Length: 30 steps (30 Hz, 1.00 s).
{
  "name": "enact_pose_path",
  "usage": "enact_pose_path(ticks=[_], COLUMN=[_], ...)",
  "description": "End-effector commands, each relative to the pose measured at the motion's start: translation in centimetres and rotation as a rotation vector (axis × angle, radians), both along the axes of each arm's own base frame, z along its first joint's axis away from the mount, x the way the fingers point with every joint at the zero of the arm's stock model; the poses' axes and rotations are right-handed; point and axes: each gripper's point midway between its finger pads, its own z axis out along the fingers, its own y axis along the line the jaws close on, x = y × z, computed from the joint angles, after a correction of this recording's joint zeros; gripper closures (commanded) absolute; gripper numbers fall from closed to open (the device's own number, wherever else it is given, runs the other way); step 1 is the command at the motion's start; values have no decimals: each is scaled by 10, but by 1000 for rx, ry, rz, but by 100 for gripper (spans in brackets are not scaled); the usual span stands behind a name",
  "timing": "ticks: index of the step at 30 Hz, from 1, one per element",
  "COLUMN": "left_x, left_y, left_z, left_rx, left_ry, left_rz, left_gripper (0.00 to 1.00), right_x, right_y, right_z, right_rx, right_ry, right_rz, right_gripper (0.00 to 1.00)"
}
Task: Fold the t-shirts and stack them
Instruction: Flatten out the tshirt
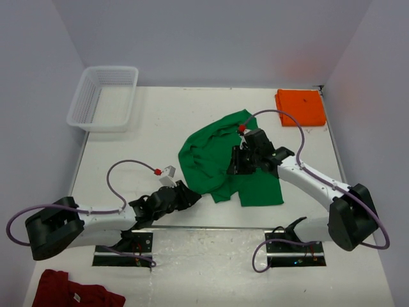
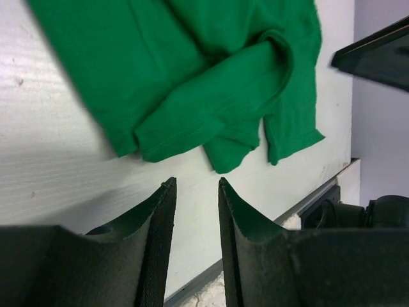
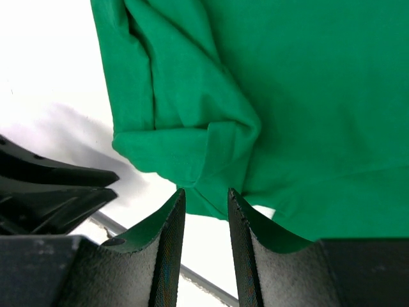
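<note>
Top external | basket (image 1: 102,125) far-left | red garment (image 1: 67,291) near-left | orange t-shirt (image 1: 300,107) far-right

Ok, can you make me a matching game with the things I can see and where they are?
Things:
1. green t-shirt
2. orange t-shirt
3. white basket
4. dark red garment

Places:
A. far left corner
B. near left corner
C. in the middle, crumpled
D. far right corner, folded flat

Pairs: 1-C, 2-D, 3-A, 4-B
</note>
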Motion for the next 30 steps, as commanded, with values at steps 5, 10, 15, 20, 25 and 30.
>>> enact_pose_path(ticks=[5,10,15,20,25,30], left_x=[20,21,19,19,19,18], left_y=[19,28,24,26,26,30], left_z=[54,59,59,63,65,62], left_rx=[50,75,75,70,70,91], left_ry=[-173,-191,-182,-195,-199,-191], left_rz=[82,101,82,86,84,86], left_gripper=[66,66,66,66,66,66], right_x=[-7,-5,-2,-3,2,7], right_y=[22,29,32,34,36,36], right_z=[-13,-18,-25,-31,-38,-42], right_rx=[105,113,94,90,79,60], right_ry=[59,75,92,107,116,116], right_rz=[50,70,73,73,70,53], right_gripper=[66,65,64,64,67,79])
